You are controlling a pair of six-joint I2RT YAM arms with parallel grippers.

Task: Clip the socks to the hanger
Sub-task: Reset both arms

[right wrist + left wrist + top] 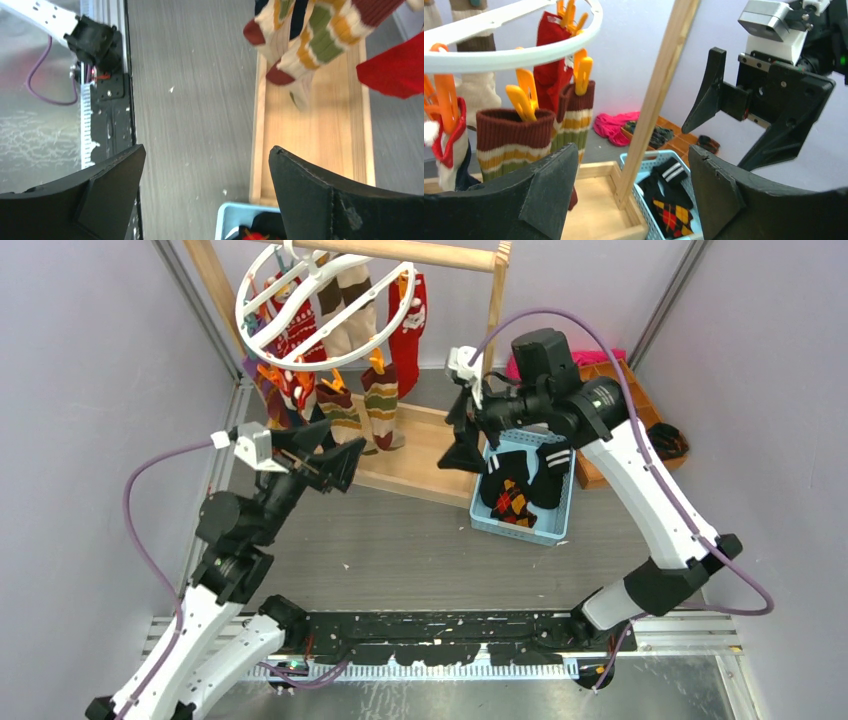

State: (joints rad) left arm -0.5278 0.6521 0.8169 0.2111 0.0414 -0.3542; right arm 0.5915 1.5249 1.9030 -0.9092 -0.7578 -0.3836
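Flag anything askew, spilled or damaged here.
The white ring hanger hangs tilted rather than level under the wooden rod. At the back right, a pink cloth lies on the table behind the orange tray. Nothing looks damaged.

No word, number, label or brand mark can be read anywhere, neither on the hanging socks [506, 140], nor on the white hanger [499, 59], nor on the blue basket [521, 532].
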